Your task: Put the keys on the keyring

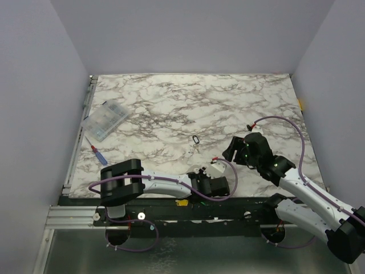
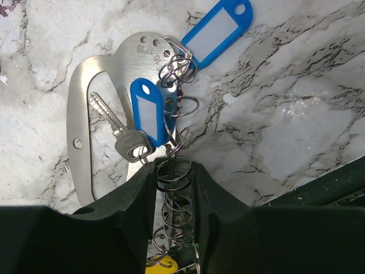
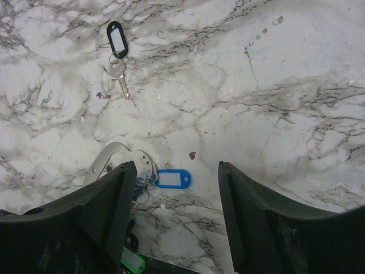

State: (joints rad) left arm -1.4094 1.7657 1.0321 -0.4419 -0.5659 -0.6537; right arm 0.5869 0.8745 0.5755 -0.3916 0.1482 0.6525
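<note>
A bunch lies by the table's near edge: a silver metal plate (image 2: 77, 114), two blue tags (image 2: 148, 111), one silver key (image 2: 117, 128) and a chain of wire rings. My left gripper (image 2: 174, 171) (image 1: 201, 178) is over that chain. Its jaws press both sides of a silver keyring (image 2: 174, 181); more rings and a yellow tag (image 2: 161, 266) run back between the fingers. Another key with a black tag (image 3: 117, 41) (image 1: 196, 139) lies alone mid-table. My right gripper (image 3: 177, 171) (image 1: 235, 151) hovers open and empty above the marble, with a blue tag (image 3: 173, 178) on the table below it.
A clear compartment box (image 1: 105, 121) sits at the far left, with a red and blue tool (image 1: 98, 153) near it. A green tag (image 3: 132, 262) shows by the near edge. Purple cables (image 1: 285, 123) loop from both arms. The table's front rail (image 1: 188, 208) is close to the left gripper.
</note>
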